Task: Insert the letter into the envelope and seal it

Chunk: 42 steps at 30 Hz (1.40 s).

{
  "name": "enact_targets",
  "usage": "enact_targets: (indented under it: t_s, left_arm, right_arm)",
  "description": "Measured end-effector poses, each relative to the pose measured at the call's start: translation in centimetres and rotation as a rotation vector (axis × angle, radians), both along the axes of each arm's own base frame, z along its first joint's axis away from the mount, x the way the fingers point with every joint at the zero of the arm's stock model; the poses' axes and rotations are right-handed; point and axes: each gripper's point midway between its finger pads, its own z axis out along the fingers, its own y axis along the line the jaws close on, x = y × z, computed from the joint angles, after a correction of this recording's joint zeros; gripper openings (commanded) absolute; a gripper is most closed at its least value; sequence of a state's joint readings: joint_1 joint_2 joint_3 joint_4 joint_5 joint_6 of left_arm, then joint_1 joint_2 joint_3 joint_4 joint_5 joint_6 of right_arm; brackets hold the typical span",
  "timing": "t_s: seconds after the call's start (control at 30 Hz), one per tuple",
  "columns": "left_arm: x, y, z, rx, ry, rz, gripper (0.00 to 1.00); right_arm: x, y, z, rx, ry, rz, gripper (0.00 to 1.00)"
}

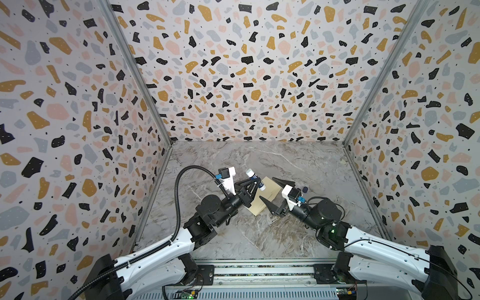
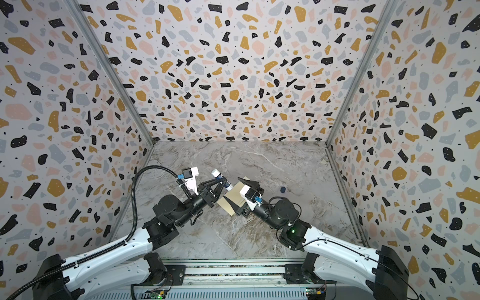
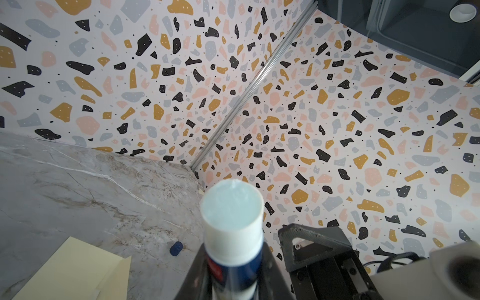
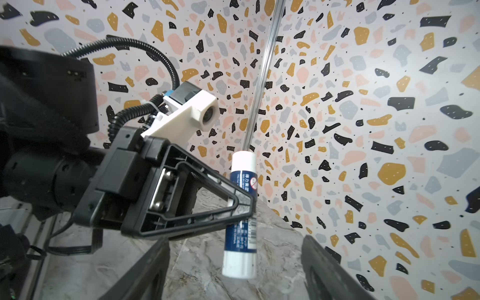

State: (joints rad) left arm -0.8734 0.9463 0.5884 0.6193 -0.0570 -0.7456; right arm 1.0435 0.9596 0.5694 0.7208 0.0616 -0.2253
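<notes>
Glue stick (image 4: 241, 239), uncapped, is clamped crosswise in your left claw (image 1: 257, 181), and its bare pale end shows in the left wrist view. Your right claw (image 1: 266, 188) has its jaws spread wide and grips nothing. It hangs just beside the stick, over the envelope (image 3: 65, 272). That pale yellow envelope lies flat near the middle of the desk (image 1: 259, 233), between your two claws and partly hidden under them in both top views. A small dark blue cap (image 1: 305, 189) rests on the desk, on the right-edge side of your right claw.
</notes>
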Motion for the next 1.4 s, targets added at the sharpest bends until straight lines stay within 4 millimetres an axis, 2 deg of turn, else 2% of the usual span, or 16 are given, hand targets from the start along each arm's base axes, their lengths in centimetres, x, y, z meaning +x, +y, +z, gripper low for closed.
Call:
enact_targets:
  t_s: [0.2, 0.53, 0.97, 1.27, 1.4]
  left_arm:
    - [0.3, 0.1, 0.0, -0.017, 0.038, 0.01, 0.0]
    - [0.5, 0.3, -0.3, -0.043, 0.079, 0.02, 0.0]
    - [0.5, 0.3, -0.1, -0.049, 0.081, 0.019, 0.0]
    - [0.5, 0.3, -0.1, -0.054, 0.086, 0.018, 0.0]
    - [0.5, 0.3, -0.1, -0.054, 0.09, 0.019, 0.0]
  right_arm:
    - [-0.5, 0.2, -0.3, -0.045, -0.129, -0.125, 0.81]
    - [0.2, 0.0, -0.6, -0.049, -0.174, -0.236, 0.68]
    - [1.0, 1.3, -2.7, -0.099, -0.143, -0.243, 0.5]
    - [1.5, 2.1, -2.5, -0.098, -0.13, -0.248, 0.39]
    - [1.7, 2.2, -2.6, -0.098, -0.124, -0.255, 0.39]
